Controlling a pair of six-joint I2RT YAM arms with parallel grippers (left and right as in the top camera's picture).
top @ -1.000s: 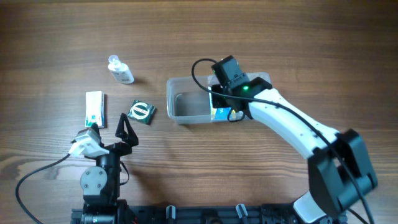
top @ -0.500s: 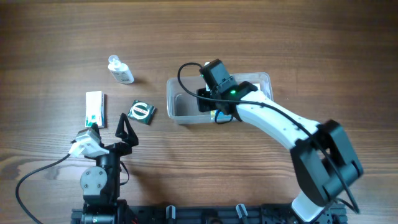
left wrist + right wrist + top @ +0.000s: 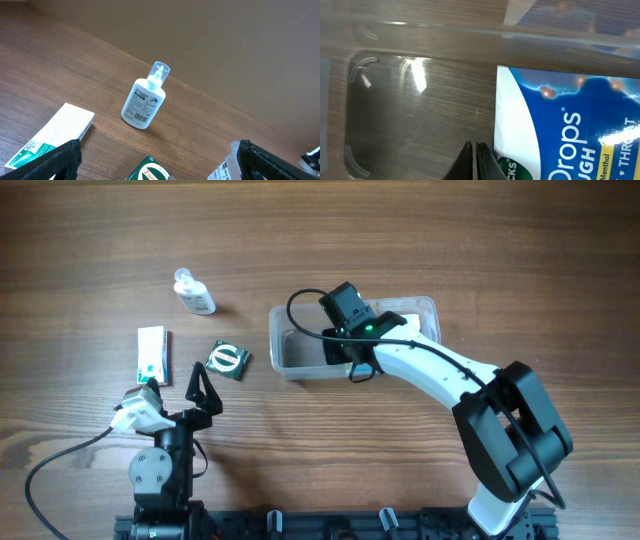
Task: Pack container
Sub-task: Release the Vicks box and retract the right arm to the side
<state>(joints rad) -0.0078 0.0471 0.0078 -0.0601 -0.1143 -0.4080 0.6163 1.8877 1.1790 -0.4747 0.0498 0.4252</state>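
Observation:
The container (image 3: 297, 350), a clear tub, lies at the table's centre. My right gripper (image 3: 345, 355) hangs inside it, jaws shut with nothing between them. In the right wrist view the shut gripper (image 3: 475, 161) points at the tub's bare floor (image 3: 395, 110), right beside a blue-and-white cough drops bag (image 3: 570, 125) that lies in the tub. My left gripper (image 3: 200, 383) stands open near the front left. Between its fingers (image 3: 50, 162) shows the corner of a green packet (image 3: 150, 172).
A small white bottle (image 3: 195, 293) stands at the back left, seen in the left wrist view as a labelled bottle (image 3: 144, 100). A white and green box (image 3: 151, 354) lies in front of it. The green packet (image 3: 228, 360) sits just left of the tub.
My right arm has swung left along the tub. Its jaws have closed empty beside the blue bag, which stays in the tub. The left arm has not moved.

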